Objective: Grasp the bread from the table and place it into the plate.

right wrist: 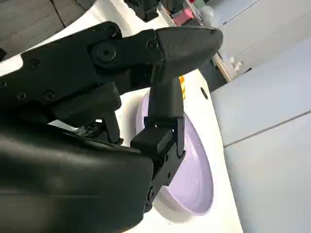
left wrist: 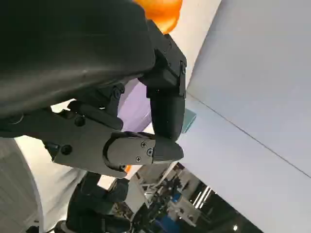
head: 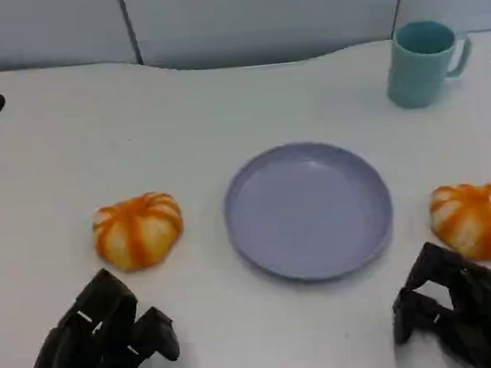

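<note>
Both black robot hands, left hand (head: 101, 350) and right hand (head: 466, 310), hover curled and empty over the tabletop's (head: 45, 177) near edge; spread your fingers before reaching for either orange-striped round bread roll, left roll (head: 138, 230) or right roll (head: 479, 219), flanking the lavender round plate (head: 308, 209).

A: The table (head: 46, 186) looks smooth and matt white. The plate (head: 309, 208)?

B: Lilac, plastic by the look of it, smooth with a soft sheen. The mug (head: 422, 63) is teal, matt.

A: Both buns, left bun (head: 138, 230) and right bun (head: 479, 219), have a glossy orange-and-cream crust.

B: The left hand (head: 96, 350) and right hand (head: 467, 315) are matt black, plastic-looking, with small screws showing in the wrist views.
</note>
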